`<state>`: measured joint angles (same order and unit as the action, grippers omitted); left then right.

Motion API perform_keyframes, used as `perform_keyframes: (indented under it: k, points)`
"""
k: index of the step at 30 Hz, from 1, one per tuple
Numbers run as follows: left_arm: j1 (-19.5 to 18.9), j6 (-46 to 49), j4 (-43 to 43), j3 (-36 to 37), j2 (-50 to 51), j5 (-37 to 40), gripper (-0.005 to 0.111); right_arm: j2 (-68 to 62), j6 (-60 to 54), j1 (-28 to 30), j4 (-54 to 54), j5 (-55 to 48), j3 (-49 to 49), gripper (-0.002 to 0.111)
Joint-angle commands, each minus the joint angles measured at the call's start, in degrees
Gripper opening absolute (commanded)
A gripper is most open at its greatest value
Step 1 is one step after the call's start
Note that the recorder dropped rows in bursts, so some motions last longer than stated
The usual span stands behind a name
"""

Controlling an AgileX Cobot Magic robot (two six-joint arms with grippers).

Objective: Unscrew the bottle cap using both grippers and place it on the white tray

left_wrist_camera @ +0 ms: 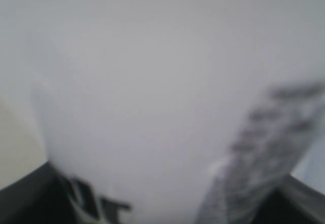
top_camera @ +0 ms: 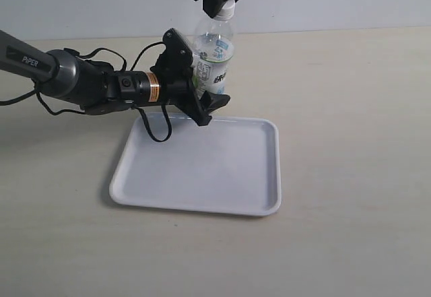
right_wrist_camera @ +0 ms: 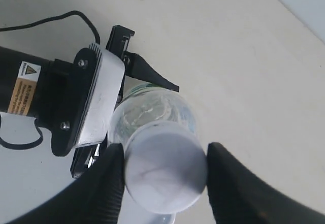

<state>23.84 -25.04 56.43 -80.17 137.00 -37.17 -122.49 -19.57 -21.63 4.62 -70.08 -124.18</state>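
Note:
My left gripper [top_camera: 199, 75] is shut on the body of the bottle [top_camera: 214, 54], which it holds upright above the far edge of the white tray [top_camera: 202, 176]. The blurred label of the bottle [left_wrist_camera: 152, 92] fills the left wrist view. From above, my right gripper [top_camera: 225, 2] comes down over the bottle cap [top_camera: 227, 9]. In the right wrist view the round white bottle cap [right_wrist_camera: 165, 170] sits between the two black fingers of my right gripper [right_wrist_camera: 165, 176], and both touch its sides. The cap is on the bottle's neck.
The left arm [top_camera: 81, 81], with its orange band and loose black cables, reaches in from the left over the beige table [top_camera: 350, 122]. The tray holds nothing.

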Motion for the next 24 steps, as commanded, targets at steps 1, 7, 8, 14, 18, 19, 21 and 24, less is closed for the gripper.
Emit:
perform_keyframes:
  k: [1, 7, 8, 14, 18, 19, 21, 24]
  points:
    - [0.14, -0.86, -0.18, 0.07, -0.30, 1.69, 0.000, 0.57, -8.34, -0.41, 4.38, 0.12, -0.16, 0.000]
    - [0.14, -0.86, -0.18, 0.07, -0.30, 1.69, 0.000, 0.57, -18.05, -0.41, 4.38, 0.12, -0.16, 0.000]
    - [0.14, -0.86, -0.18, 0.07, -0.30, 1.69, 0.000, 0.57, -19.66, -0.41, 4.38, 0.12, -0.16, 0.000]
    - [0.14, -1.11, -0.18, 0.07, -0.30, 1.69, 0.000, 0.57, -30.33, -0.41, 4.38, 0.12, -0.16, 0.000]
    - [0.14, -1.09, -0.18, 0.07, -0.30, 1.58, 0.000, 0.57, -36.91, -0.41, 4.51, 0.12, -0.16, 0.000]
    - [0.14, -1.09, -0.18, 0.07, -0.30, 1.58, 0.000, 0.57, -38.30, -0.41, 4.51, 0.12, -0.16, 0.000]
    - [0.14, -1.09, -0.18, 0.07, -0.30, 1.46, 0.000, 0.57, -41.60, -0.41, 4.51, 0.12, -0.16, 0.000]
    - [0.14, -1.09, -0.18, 0.07, -0.30, 1.46, 0.000, 0.57, -47.17, -0.41, 4.51, 0.12, -0.16, 0.000]
